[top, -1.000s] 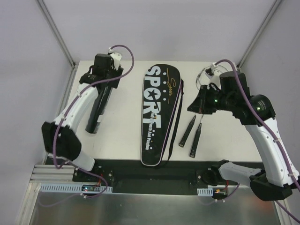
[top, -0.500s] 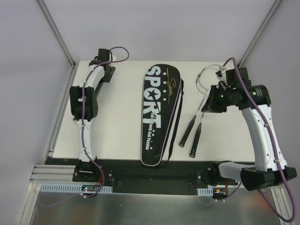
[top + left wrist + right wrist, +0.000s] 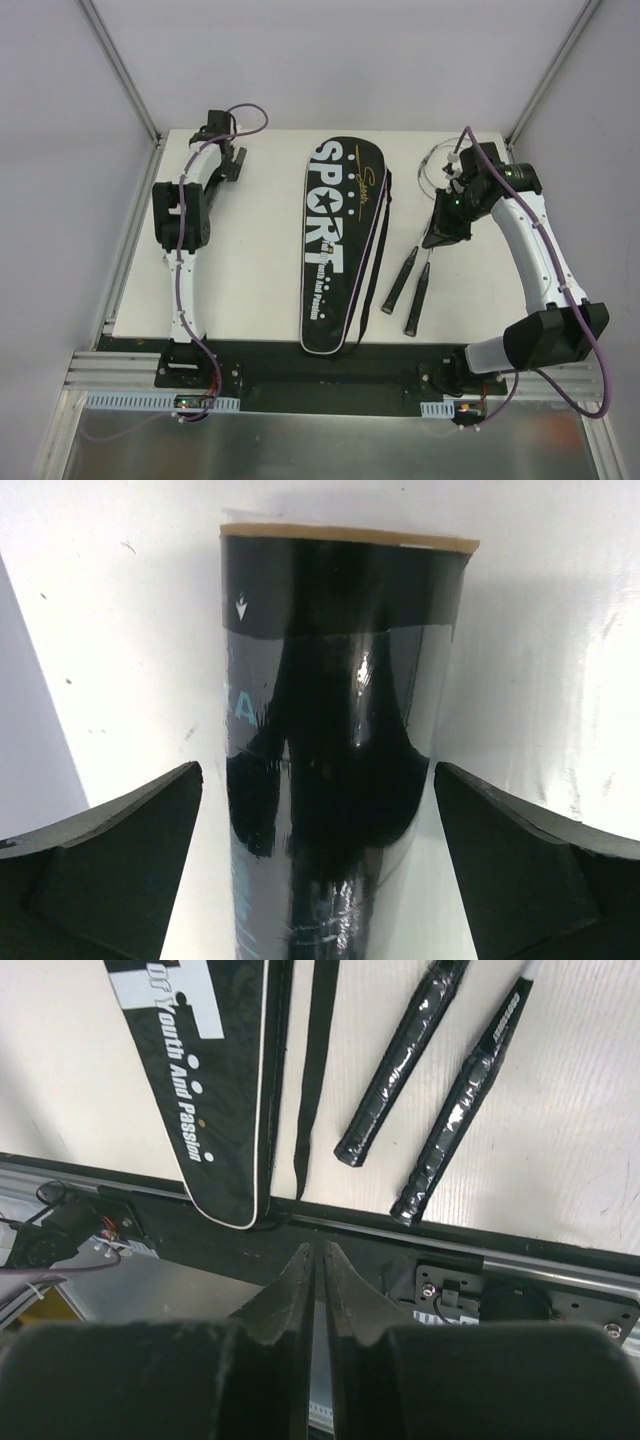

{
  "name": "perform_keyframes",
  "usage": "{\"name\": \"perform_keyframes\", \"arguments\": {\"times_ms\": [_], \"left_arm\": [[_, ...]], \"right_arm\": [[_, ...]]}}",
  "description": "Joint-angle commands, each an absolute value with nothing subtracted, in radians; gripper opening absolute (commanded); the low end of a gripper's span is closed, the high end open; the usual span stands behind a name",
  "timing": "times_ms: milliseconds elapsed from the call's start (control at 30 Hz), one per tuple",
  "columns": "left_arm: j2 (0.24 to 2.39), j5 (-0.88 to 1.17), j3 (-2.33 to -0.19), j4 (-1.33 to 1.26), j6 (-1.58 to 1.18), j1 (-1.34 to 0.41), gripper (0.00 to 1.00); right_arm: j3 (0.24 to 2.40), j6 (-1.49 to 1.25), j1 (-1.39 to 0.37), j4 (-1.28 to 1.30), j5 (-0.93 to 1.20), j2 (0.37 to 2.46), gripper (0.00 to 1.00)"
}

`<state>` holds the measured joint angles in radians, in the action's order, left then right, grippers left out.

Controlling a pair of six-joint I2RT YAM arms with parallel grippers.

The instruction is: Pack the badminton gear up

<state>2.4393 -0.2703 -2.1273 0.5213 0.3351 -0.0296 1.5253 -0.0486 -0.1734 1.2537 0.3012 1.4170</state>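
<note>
Left wrist view first: the left claw is standing with its fingers wide apart, and the long black tube is running straight out between them, tan end pointing away from the claw. The left finger is clearly off it. The right one is so close I can't tell if it's brushing.

I'm reading this as a grab lining up. That wrap is looking glossy and slick, so I'd be squeezing square across the widest part of the round. Keep it centred too, or it'll be rolling off to one side.

Right wrist view: the right claw is pinched together with nothing in it. The two black racket handles are lying ahead of it and a bit to the right, side by side but apart. The SPORT bag and its strap are sitting ahead and to the left. It'd be needing to open up before dropping on anything, and to straddle just one handle.

Top external view: the bag is lying on the table between both claws. The right claw is hanging over the racket shafts, with the heads beyond it and the grips nearer its base. The left claw is reaching the far corner, and the arm is hiding most of the tube. Can't tell if the bag's zip is open.
</note>
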Motion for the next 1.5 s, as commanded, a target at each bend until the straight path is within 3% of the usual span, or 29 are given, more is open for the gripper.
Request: {"name": "perform_keyframes", "arguments": {"times_ms": [0, 67, 200, 267, 400, 567, 767, 967, 1000, 1167, 1200, 1300, 1400, 1467], "left_arm": [[2.274, -0.244, -2.077, 0.509, 0.218, -0.037, 0.99], [2.214, -0.192, -2.028, 0.509, 0.174, -0.046, 0.99], [2.012, -0.154, -1.919, 0.514, 0.108, -0.104, 0.99], [1.932, -0.115, -1.832, 0.525, 0.065, -0.138, 0.97], [1.682, 0.073, -1.649, 0.528, 0.003, -0.317, 0.89], [1.557, 0.153, -1.456, 0.526, -0.158, -0.579, 0.83], [1.667, 0.08, -1.431, 0.541, -0.199, -0.851, 0.81], [1.623, 0.08, -1.385, 0.549, -0.326, -0.904, 0.72], [1.605, 0.08, -1.375, 0.549, -0.334, -0.905, 0.72], [1.482, 0.144, -1.269, 0.543, -0.379, -0.91, 0.72], [1.467, 0.175, -1.249, 0.542, -0.39, -0.911, 0.69], [1.41, 0.195, -1.168, 0.528, -0.469, -0.911, 0.69], [1.365, 0.201, -1.114, 0.506, -0.535, -0.911, 0.69], [1.352, 0.201, -1.104, 0.502, -0.534, -0.913, 0.68]], "right_arm": [[1.461, -0.034, -0.169, 1.282, 0.314, 1.384, 0.15], [1.431, -0.032, -0.169, 1.278, 0.313, 1.367, 0.2], [1.356, -0.037, -0.17, 1.232, 0.301, 1.324, 0.48], [1.299, -0.049, -0.17, 1.204, 0.295, 1.307, 0.57], [1.203, -0.089, -0.17, 1.129, 0.275, 1.253, 0.78], [1.102, -0.152, -0.172, 1.095, 0.261, 1.164, 0.96], [0.983, -0.198, -0.172, 1.075, 0.302, 0.999, 0.96], [0.738, -0.359, -0.251, 0.81, 0.469, 0.939, 0.99], [0.711, -0.392, -0.318, 0.713, 0.463, 0.956, 0.92], [0.551, -0.636, -0.511, 0.395, 0.375, 1.041, 0.75], [0.543, -0.652, -0.562, 0.323, 0.356, 1.06, 0.67], [0.566, -0.684, -0.644, 0.264, 0.285, 1.169, 0.55], [0.607, -0.701, -0.698, 0.262, 0.221, 1.278, 0.52], [0.614, -0.713, -0.704, 0.242, 0.225, 1.331, 0.42]]}}
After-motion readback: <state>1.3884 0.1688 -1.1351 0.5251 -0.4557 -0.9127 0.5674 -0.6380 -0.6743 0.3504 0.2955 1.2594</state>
